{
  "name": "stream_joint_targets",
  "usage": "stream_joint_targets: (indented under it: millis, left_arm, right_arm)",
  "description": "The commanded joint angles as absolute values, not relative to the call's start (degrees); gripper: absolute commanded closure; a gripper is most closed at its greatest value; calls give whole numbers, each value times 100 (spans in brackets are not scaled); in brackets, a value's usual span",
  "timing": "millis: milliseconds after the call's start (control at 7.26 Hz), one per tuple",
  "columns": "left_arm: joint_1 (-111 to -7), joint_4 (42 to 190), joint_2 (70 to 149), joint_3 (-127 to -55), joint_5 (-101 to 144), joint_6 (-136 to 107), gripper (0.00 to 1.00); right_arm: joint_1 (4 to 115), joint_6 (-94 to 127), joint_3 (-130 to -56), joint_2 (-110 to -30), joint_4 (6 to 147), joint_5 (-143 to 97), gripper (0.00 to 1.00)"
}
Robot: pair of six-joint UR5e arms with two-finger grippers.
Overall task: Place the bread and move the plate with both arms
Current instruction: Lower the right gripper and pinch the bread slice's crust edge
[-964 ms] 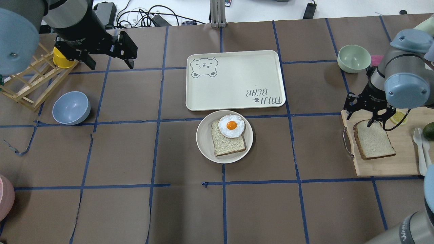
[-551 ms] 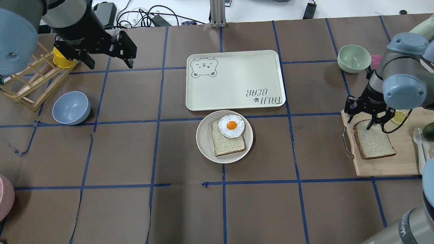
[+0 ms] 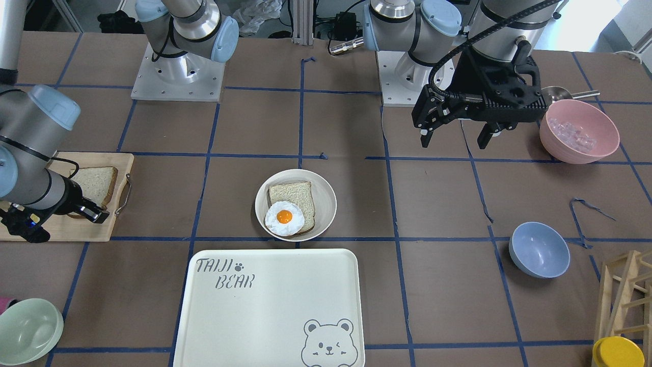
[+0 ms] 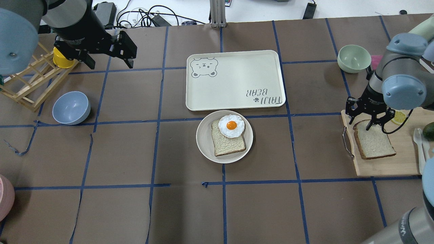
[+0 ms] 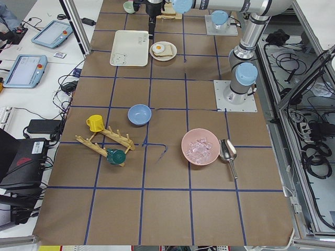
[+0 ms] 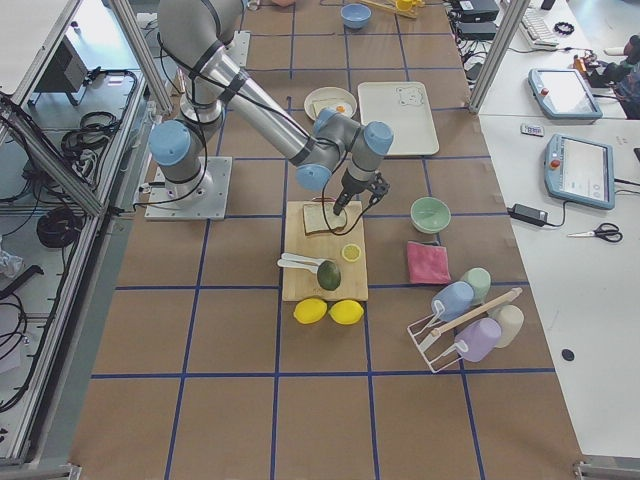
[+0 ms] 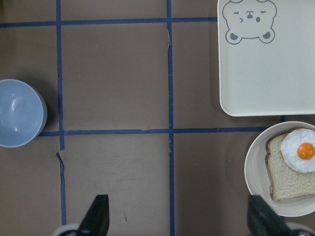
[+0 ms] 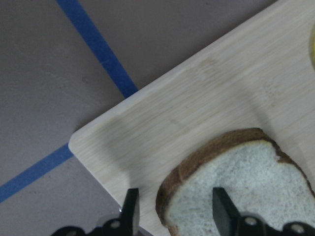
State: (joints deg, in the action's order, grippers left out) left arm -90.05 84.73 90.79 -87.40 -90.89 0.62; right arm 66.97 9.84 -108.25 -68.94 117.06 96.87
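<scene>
The bread [image 4: 374, 142] lies flat on a wooden cutting board [image 4: 390, 166] at the table's right. My right gripper [image 4: 360, 124] is partly open just above the bread's far left corner. In the right wrist view the right gripper [image 8: 174, 214] has one finger over the bread [image 8: 241, 182] and the other over the bare board beside the crust. The round cream plate [image 4: 205, 139] sits mid-table and holds a smaller slice with a fried egg [image 4: 231, 126]. My left gripper [image 4: 110, 64] is open and empty, high over the far left of the table.
A cream bear-print tray [image 4: 234, 79] lies just beyond the plate. A blue bowl [image 4: 71, 107], a wooden rack [image 4: 27, 84] and a yellow cup [image 4: 62, 58] are at the left. A green bowl [image 4: 353, 58] is at the far right. A pink bowl [image 3: 579, 131] is near my left side.
My right gripper has shifted slightly toward the bread's corner and is closing. The left arm has barely moved.
</scene>
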Motion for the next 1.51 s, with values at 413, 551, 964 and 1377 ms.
stream_joint_targets:
  millis: [413, 551, 964, 1377]
  left_arm:
    - [-9009, 8473, 9079, -8745, -9088, 62, 0]
    - [-9000, 8473, 9079, -8745, -9088, 62, 0]
    - [-9000, 8473, 9079, -8745, -9097, 62, 0]
    - [-9000, 8473, 9079, -8736, -9097, 62, 0]
  right_arm:
    - [6584, 1055, -10916, -6899, 11663, 9659, 100]
    - [6583, 1037, -10907, -6908, 11654, 9650, 100]
    - [6583, 1055, -10794, -6987, 11480, 9642, 100]
    - [6583, 1055, -10189, -7022, 10585, 9615, 100]
